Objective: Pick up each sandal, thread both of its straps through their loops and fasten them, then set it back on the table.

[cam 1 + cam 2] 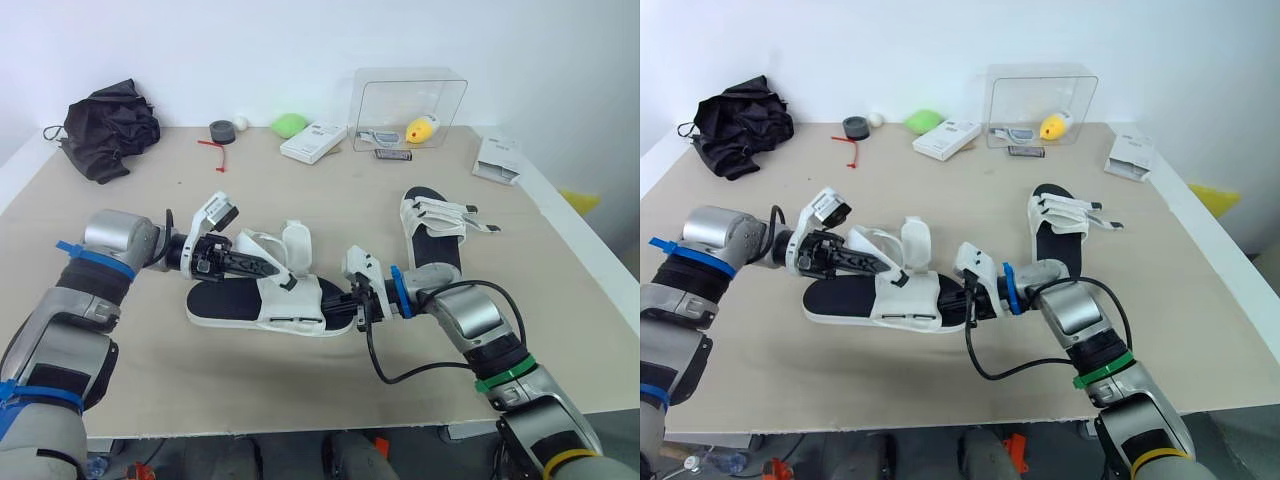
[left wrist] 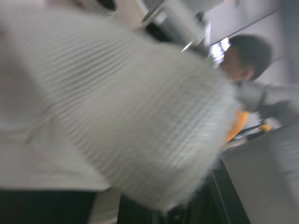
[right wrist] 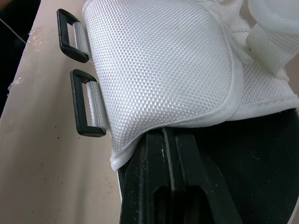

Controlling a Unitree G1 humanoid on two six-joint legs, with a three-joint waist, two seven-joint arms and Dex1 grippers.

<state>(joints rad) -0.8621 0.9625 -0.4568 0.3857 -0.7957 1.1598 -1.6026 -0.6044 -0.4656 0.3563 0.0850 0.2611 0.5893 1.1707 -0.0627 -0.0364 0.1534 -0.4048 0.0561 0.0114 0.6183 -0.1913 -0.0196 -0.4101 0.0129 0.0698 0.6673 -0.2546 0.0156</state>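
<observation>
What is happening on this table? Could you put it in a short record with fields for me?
near sandal: lies between both grippers, white strap flaps standing open
left gripper: at a raised strap flap
right gripper: shut, at the sandal's other end, tips tucked under the white upper
loops: two black ones, nothing threaded through them
far sandal: on the table, apart, on the robot's right
at the back: black cloth, clear box

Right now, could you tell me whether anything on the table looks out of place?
The near sandal looks odd: its white straps stand up unfastened, and both black loops are empty. The far sandal has strap ends sticking out sideways.
</observation>
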